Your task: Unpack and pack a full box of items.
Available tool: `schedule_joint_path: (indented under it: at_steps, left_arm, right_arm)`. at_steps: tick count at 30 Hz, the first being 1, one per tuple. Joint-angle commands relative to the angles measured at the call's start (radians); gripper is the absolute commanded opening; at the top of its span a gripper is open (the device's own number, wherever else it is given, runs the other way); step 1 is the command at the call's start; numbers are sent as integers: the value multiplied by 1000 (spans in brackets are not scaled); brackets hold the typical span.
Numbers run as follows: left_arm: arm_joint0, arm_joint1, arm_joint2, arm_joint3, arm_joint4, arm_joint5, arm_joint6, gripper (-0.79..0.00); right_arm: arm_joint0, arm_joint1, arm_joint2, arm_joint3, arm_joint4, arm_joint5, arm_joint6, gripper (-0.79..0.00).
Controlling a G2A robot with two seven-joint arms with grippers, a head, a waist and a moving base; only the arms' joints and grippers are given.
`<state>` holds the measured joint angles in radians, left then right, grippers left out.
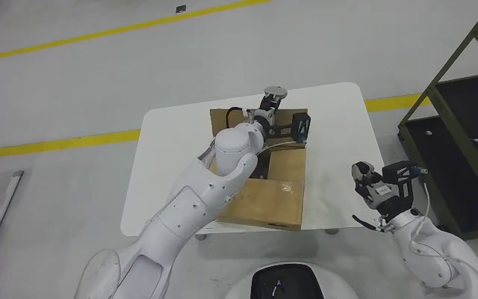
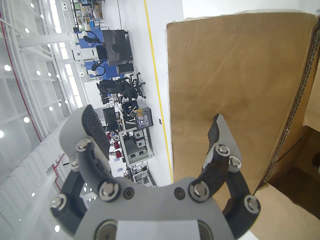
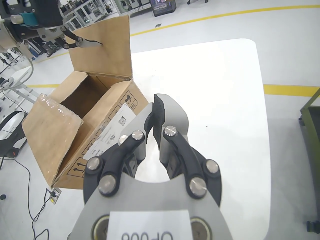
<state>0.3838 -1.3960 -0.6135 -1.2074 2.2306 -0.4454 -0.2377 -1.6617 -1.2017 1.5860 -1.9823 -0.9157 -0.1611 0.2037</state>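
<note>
A brown cardboard box (image 1: 282, 196) stands open on the white table (image 1: 340, 123). Its far flap (image 3: 107, 48) stands upright and its near flap (image 3: 50, 131) is folded inward. The inside that shows is dark, and I see no items in it. My left gripper (image 2: 152, 116) is open at the far flap (image 2: 225, 76), one finger in front of the flap's face and the other past its top edge. From farther off, the left gripper (image 3: 85, 43) sits high on that flap. My right gripper (image 3: 156, 103) is shut on nothing, above the table's right part beside the box (image 3: 112, 106).
A white label (image 3: 110, 136) is stuck on the box's side. A green metal rack (image 1: 448, 112) stands on the floor right of the table. Bare tabletop (image 3: 212, 88) lies right of the box. Yellow lines cross the floor.
</note>
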Motion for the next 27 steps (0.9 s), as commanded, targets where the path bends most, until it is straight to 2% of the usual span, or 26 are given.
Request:
schedule_joint_path:
  at_steps: [1, 2, 6, 11, 24, 27]
  left_arm:
    - [-7, -12, 14, 28, 6, 5, -7, 0]
    - [-14, -17, 29, 33, 42, 12, -8, 0]
    - [-19, -33, 28, 40, 20, 20, -3, 0]
    - [-26, -43, 40, 28, 72, -16, 9, 0]
    - [-17, -81, 85, 99, 147, -37, 35, 0]
    - [-12, -87, 74, 99, 139, -30, 38, 0]
  right_arm:
    - [-2, 0, 2, 0, 1, -1, 0, -785]
    - [-2, 0, 2, -1, 1, -1, 0, -785]
    - [-3, 0, 4, -1, 2, -2, 0, -785]
    - [-6, 1, 10, 0, 3, -8, 1, -785]
    - [-22, 1, 16, 3, 11, -18, -9, -785]
    - [-25, 1, 16, 6, 21, -23, -11, -785]
